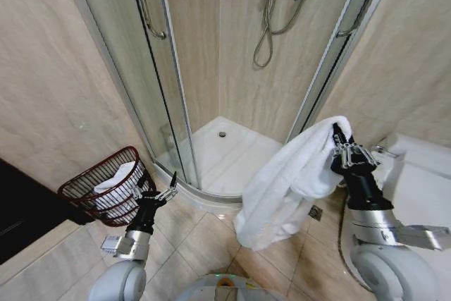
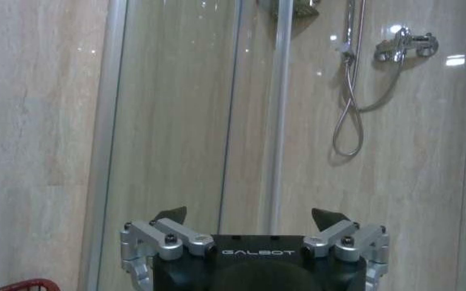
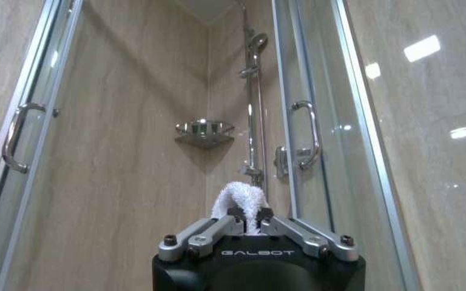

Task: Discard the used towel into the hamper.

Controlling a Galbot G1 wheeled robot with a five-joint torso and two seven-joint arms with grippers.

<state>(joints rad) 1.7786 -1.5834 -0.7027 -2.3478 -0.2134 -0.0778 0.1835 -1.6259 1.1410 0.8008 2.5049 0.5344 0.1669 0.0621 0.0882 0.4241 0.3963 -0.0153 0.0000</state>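
**A:** Where is the towel [image 1: 289, 181] right now?

**B:** It hangs from the right gripper [image 1: 343, 147], which is raised in front of the shower stall on the robot's right side. The jaws are pinched tight on a fold near the top of the cloth. In the right wrist view a white tuft of the towel [image 3: 239, 200] pokes up between the closed fingers [image 3: 219, 225].

**A:** And how should it handle?

**B:** As soft, limp terry. It drapes in long folds below the grip and would likely swing with any quick arm motion. It looks light, though a used towel may be damp and a little heavier than it appears. The hold on a bunched fold near one end seems sensible, since a thick wad is less likely to slip than a single edge.

**A:** The hamper?

**B:** The hamper [image 1: 106, 185] sits on the floor at the robot's left, against the wall beside the shower door, well apart from the hanging towel. Something white already lies inside it, probably another towel, but the slats make that hard to confirm.

**A:** The other arm?

**B:** The left gripper [image 1: 161, 195] rests low, just beside the hamper's rim, its jaws spread wide and holding nothing. The left wrist view shows its fingertips [image 2: 172, 213] apart.
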